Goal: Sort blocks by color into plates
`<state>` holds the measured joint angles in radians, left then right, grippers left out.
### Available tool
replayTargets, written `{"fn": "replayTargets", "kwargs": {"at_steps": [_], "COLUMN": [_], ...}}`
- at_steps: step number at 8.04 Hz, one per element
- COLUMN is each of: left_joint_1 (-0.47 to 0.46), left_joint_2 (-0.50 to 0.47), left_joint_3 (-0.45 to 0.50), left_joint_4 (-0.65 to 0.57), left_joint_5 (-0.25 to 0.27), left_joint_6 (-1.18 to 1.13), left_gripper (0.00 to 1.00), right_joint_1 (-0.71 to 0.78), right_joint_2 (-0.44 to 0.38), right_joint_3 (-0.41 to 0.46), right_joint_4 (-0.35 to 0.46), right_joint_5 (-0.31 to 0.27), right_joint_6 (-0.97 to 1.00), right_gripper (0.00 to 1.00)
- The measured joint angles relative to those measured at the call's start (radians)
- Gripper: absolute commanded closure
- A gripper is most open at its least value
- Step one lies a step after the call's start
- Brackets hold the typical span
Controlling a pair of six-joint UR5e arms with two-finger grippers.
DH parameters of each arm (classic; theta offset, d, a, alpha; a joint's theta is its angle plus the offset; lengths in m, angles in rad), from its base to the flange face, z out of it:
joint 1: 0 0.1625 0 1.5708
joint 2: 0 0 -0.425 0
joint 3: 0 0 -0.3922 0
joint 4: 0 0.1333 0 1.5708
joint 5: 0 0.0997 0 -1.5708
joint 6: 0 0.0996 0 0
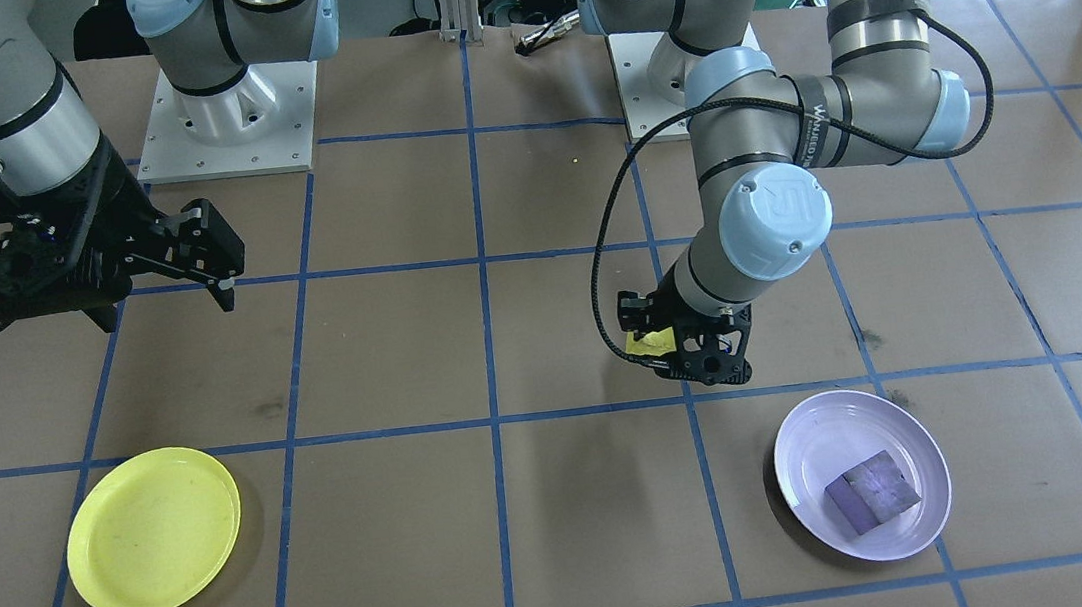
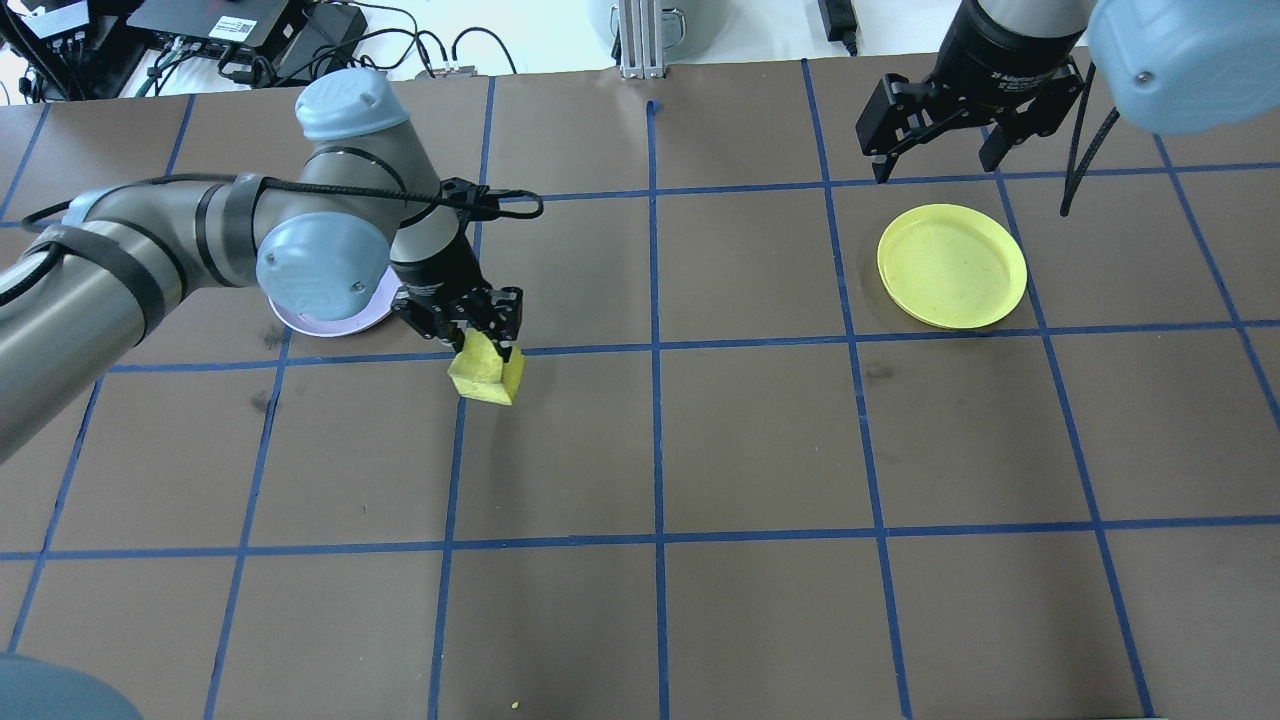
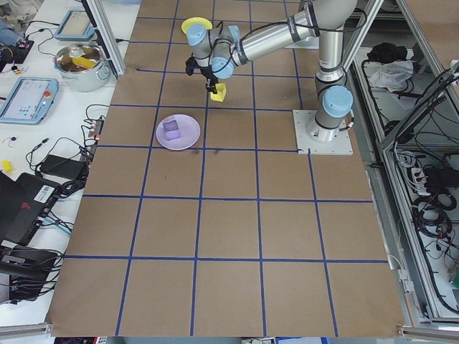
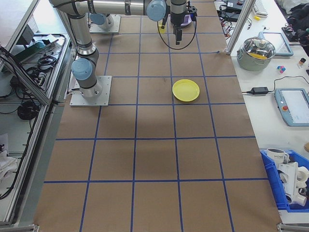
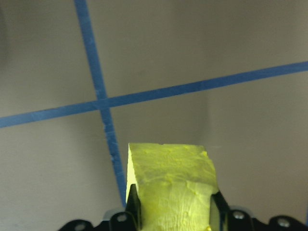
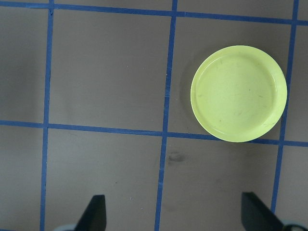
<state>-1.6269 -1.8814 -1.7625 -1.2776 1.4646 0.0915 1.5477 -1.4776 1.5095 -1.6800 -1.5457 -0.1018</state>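
My left gripper [image 2: 478, 340] is shut on the yellow block [image 2: 487, 376], which it holds just above the table, close to a blue tape crossing. In the left wrist view the yellow block [image 5: 171, 178] sits between both fingers. The purple block [image 1: 872, 490] lies in the lavender plate [image 1: 802, 442], beside the left arm. In the overhead view the arm hides most of the lavender plate [image 2: 345, 322]. The yellow plate [image 2: 952, 265] lies bare on the other side of the table. My right gripper [image 2: 938, 155] hangs open and holds nothing, high above the table beyond that plate.
Brown paper with a blue tape grid covers the table [image 2: 760, 440]. The two arm bases [image 1: 225, 115] stand on white mounts at the robot's edge. Cables and electronics [image 2: 250, 30] lie past the far edge, and a metal pot [image 4: 257, 50] stands on a side bench.
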Motion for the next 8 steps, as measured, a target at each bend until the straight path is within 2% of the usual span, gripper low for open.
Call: {"fn": "replayTargets", "kwargs": {"at_steps": [2,3,8], "left_joint_1": [-0.115,-0.167,-0.353], "left_joint_2": [-0.033,-0.062,-0.137], "left_joint_3": [0.108,0.131,0.143], "left_joint_4": [-0.073,-0.071,0.001], "left_joint_5": [-0.102,-0.121,-0.133], "left_joint_6": [-0.202,-0.283,-0.538], "left_gripper": [0.64,0.63,0.61], "right_joint_1": [-0.001,-0.001,-0.029], "right_joint_2": [0.0,0.0,0.004], "right_joint_3": [0.0,0.0,0.001], "right_joint_4": [0.0,0.0,0.011], "right_joint_5": [0.0,0.0,0.001], "right_joint_6": [-0.001,-0.001,-0.008], "right_gripper": [0.0,0.0,0.0]}}
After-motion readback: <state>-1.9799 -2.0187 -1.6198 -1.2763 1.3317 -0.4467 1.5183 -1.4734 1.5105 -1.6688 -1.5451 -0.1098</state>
